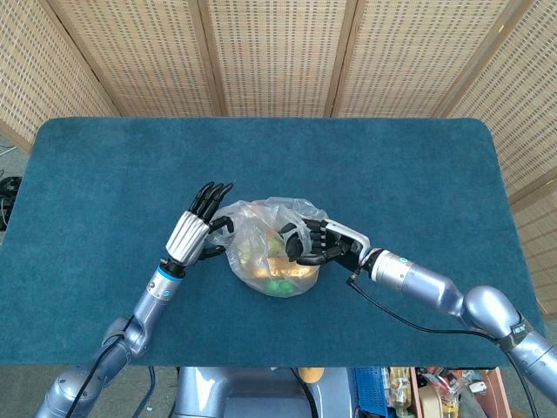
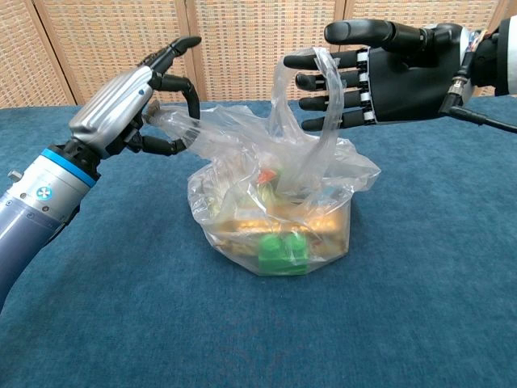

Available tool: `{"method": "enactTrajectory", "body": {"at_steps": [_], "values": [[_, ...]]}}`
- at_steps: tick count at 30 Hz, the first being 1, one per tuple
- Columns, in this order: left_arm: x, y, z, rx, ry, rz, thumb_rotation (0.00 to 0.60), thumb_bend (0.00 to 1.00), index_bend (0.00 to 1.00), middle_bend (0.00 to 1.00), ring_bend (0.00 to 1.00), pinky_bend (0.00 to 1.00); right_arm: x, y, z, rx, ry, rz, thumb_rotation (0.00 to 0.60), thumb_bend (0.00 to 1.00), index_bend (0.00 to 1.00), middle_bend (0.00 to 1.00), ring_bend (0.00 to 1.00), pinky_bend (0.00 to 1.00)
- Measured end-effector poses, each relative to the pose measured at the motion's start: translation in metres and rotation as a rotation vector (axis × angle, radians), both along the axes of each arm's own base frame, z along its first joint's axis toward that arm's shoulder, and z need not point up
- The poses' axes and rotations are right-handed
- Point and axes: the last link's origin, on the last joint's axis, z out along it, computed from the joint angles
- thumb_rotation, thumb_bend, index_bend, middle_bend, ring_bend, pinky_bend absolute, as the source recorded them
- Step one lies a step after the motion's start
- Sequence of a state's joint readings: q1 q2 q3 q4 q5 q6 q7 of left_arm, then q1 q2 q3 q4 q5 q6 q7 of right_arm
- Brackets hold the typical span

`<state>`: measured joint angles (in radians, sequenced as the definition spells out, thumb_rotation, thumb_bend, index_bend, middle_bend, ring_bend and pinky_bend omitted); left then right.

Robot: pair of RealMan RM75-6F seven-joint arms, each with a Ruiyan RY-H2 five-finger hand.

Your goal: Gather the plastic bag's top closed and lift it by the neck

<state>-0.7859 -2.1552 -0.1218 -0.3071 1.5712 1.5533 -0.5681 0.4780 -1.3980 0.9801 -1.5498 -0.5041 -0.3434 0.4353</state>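
Left hand (image 2: 133, 97) fingers pinch plastic bag (image 2: 275, 214) edge; right hand (image 2: 380, 73) flat, fingers spread.

a wide rectangular table covered in dark teal cloth (image 1: 104, 174) fills the head view. sitting on it, just in front of its middle, a clear crinkled plastic bag (image 2: 279, 206) rests flat on its base, with a green block and yellowish things showing through its wall in the chest view.
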Motion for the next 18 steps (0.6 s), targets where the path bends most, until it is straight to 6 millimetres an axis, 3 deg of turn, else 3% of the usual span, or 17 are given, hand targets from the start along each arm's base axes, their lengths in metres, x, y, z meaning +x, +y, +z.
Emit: {"method": "enactTrajectory", "body": {"at_steps": [18], "values": [[0.039,0.020,0.018,0.101,-0.066,-0.067,0.600,0.42,0.61,0.00,0.00,0.00,0.001,0.001,0.000,0.003,0.000,0.009,0.600,0.17,0.33,0.50,0.42,0.35]]}}
